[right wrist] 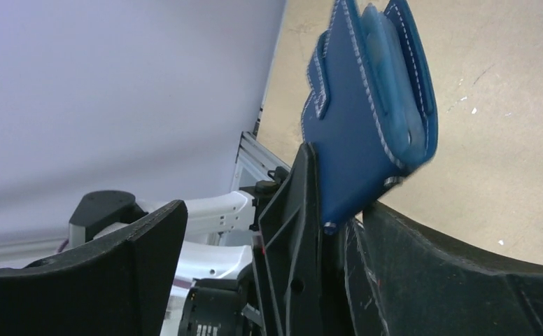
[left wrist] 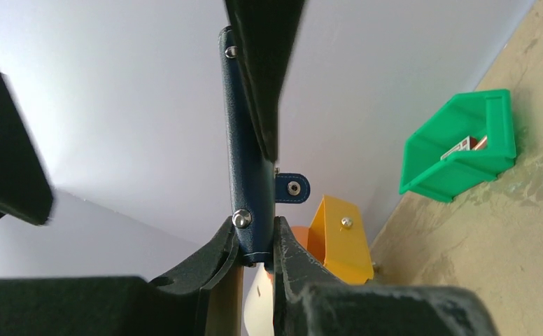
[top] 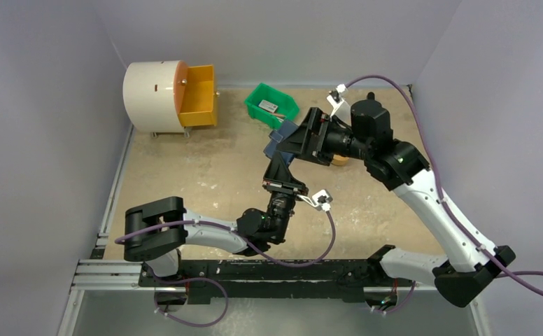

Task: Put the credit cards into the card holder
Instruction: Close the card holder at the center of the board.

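Left end effector (left wrist: 256, 241) is clamping card holder (left wrist: 244, 161) above table (top: 206, 175); right end effector (top: 291, 138) is straddling it, spread open.

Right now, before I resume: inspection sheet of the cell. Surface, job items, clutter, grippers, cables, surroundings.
Surface: tan tabletop, scuffed with pale flecks; no spill seen.
Job's things: card holder is off the table, between the two arms. Something lighter blue sits in its pocket; cannot tell if it is a card. One card lies in the green bin.
Clutter: white drum with yellow bin; tan round item, mostly hidden behind the right arm.
Grippers: left gripper shut on one end of the holder; right gripper looks open, one finger against the holder's face.
Cables: purple cables loop free; no snag seen.
Surroundings: grey walls; metal rails along the left and front edges.
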